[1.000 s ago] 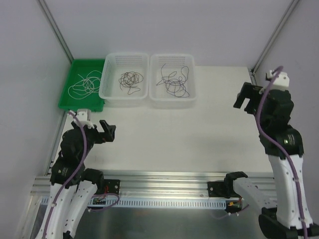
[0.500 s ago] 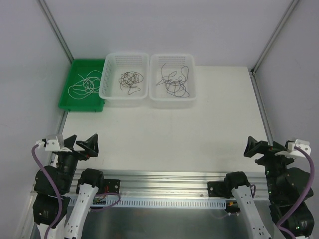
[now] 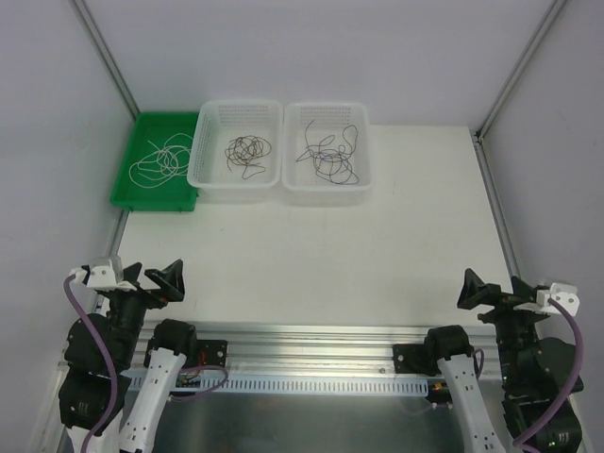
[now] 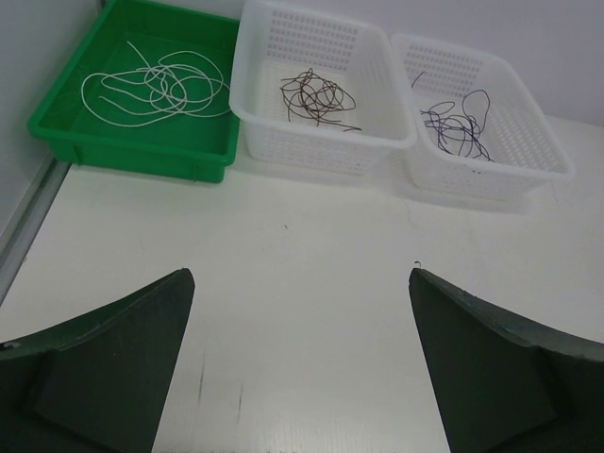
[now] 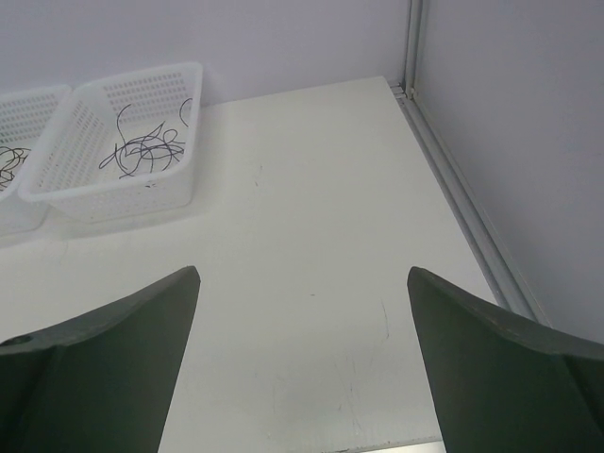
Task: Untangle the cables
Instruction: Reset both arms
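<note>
The cables lie apart in three containers at the back of the table. A whitish cable (image 3: 160, 159) (image 4: 159, 85) curls in loose loops in the green tray (image 3: 179, 200) (image 4: 132, 162). A dark brownish tangle (image 3: 247, 151) (image 4: 316, 94) sits in the left white basket (image 3: 209, 179) (image 4: 326, 156). A dark cable (image 3: 330, 159) (image 4: 458, 118) (image 5: 146, 148) sprawls in the right white basket (image 3: 363, 184) (image 4: 491, 184) (image 5: 113, 203). My left gripper (image 3: 151, 276) (image 4: 300, 274) and right gripper (image 3: 495, 291) (image 5: 302, 271) are pulled back to the near edge, both open and holding nothing.
An aluminium rail (image 3: 311, 340) runs along the near edge between the arm bases. Frame posts stand at the back left (image 3: 104, 57) and back right (image 3: 519, 66), and a rail (image 5: 462, 208) lines the table's right side. White table surface (image 3: 311, 255) stretches between grippers and baskets.
A second ago both arms were raised over the table. They have drawn back to the near edge, settling slightly over the last half second. The cables have not moved.
</note>
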Controlling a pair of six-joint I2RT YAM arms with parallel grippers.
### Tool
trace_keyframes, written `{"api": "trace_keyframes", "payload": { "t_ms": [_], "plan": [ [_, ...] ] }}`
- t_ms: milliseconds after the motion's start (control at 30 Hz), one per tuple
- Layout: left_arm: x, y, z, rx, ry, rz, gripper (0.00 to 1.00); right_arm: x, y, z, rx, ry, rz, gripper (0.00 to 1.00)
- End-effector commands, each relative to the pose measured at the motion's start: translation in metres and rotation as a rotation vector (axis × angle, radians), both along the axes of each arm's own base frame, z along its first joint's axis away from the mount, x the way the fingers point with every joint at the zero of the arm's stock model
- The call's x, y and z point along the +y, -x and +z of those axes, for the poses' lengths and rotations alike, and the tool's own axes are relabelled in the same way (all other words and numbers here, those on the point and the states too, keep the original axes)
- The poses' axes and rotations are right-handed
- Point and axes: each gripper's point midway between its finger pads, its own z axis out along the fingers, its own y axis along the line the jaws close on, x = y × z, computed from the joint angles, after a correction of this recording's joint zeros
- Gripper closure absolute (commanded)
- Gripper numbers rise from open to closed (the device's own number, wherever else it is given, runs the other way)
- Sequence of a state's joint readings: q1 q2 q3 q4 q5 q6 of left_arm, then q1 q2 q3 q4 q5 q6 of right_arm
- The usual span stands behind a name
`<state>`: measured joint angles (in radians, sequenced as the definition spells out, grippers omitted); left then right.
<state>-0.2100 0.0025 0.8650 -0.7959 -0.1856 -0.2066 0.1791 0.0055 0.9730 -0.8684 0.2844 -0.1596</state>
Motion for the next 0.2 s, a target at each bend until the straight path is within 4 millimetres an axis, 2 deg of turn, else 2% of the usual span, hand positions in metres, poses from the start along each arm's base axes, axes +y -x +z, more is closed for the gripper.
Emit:
{"api": "trace_keyframes", "payload": {
  "t_ms": [0,167],
  "plan": [
    [0.0092,0.0322,0.0196,-0.183,0.017,0.005,0.01,-0.0015,0.0184,0.0156,-0.136,-0.004,0.014,0.03],
    [0.0096,0.0332,0.0203,-0.186,0.020,0.007,0.01,0.0009,0.0170,0.0157,-0.141,-0.007,0.026,0.03]
  ]
}}
